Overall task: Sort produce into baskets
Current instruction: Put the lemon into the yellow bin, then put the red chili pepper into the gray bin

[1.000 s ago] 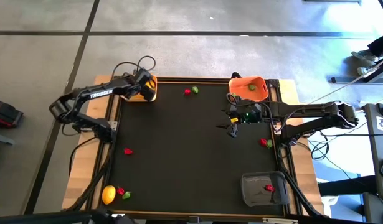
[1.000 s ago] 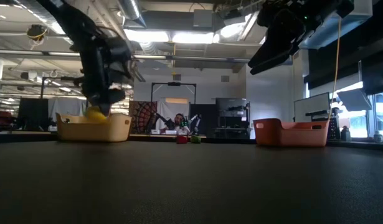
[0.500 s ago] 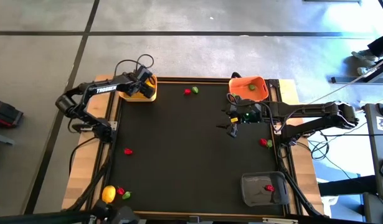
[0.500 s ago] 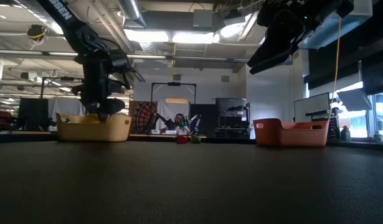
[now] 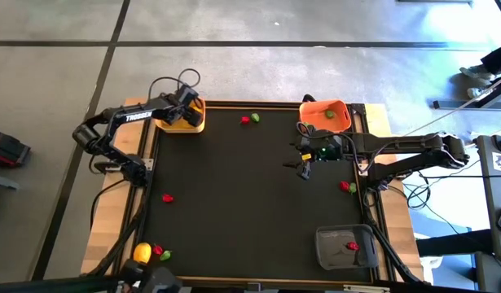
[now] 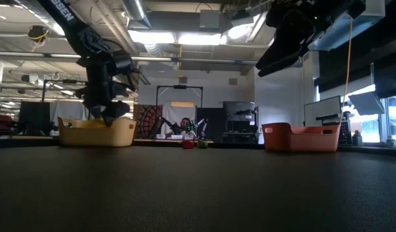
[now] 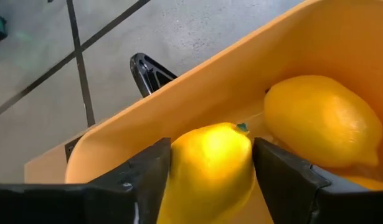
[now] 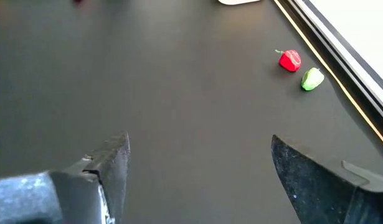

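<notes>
left claw (image 7: 210,180) in yellow basket (image 5: 187,124), grasping lemon (image 7: 210,168) | wrist view alone shows second lemon (image 7: 322,121) beside it | right claw (image 5: 303,168) released above bench (image 5: 234,203)

Left gripper (image 5: 187,111) over yellow-orange basket (image 5: 193,122); right gripper (image 5: 302,168) mid-table.

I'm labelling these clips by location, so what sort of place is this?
Probably a robotics lab or workshop: a bare concrete floor surrounds the black-topped work table, with ceiling strip lights and equipment racks behind.
</notes>
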Controlling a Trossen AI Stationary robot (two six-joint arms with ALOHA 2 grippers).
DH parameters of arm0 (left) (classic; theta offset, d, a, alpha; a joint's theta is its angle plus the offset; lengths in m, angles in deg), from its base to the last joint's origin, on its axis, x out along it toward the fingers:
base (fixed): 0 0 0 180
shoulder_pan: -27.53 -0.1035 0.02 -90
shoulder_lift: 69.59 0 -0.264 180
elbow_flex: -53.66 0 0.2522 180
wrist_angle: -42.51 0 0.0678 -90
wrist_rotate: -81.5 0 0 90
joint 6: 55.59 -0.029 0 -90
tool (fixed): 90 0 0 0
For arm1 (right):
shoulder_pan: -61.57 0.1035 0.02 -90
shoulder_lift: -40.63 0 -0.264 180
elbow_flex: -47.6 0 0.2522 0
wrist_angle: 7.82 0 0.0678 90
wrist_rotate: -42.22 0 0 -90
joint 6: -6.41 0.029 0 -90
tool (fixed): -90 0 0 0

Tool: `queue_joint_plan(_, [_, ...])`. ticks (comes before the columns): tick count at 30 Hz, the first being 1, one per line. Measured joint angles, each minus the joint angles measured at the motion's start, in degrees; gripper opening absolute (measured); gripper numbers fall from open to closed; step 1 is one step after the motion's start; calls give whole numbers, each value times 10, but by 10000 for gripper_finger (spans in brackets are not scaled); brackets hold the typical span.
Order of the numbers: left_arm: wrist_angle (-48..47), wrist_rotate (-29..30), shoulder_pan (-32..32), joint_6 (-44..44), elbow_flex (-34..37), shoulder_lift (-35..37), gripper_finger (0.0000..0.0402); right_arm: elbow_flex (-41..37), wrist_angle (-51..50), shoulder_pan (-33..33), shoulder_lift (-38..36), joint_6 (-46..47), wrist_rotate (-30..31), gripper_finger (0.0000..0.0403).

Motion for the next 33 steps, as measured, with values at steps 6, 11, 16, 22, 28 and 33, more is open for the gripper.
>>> queue_joint_plan(6, [-8,0,-10,4,0,0,257,0,0,0,0,0,0,319])
queue_joint_plan(11, [-12,0,3,-21,0,10,260,0,0,0,0,0,0,319])
queue_joint_plan(16, [-16,-10,34,-30,0,53,260,0,0,0,0,0,0,319])
queue_joint_plan(22, [-54,-81,92,-31,0,122,260,0,0,0,0,0,0,319])
queue_joint_plan(28, [-140,-198,157,-30,0,173,260,0,1,0,0,11,0,319])
queue_joint_plan(33, [-223,-275,212,-16,0,193,260,0,2,0,0,11,0,319])
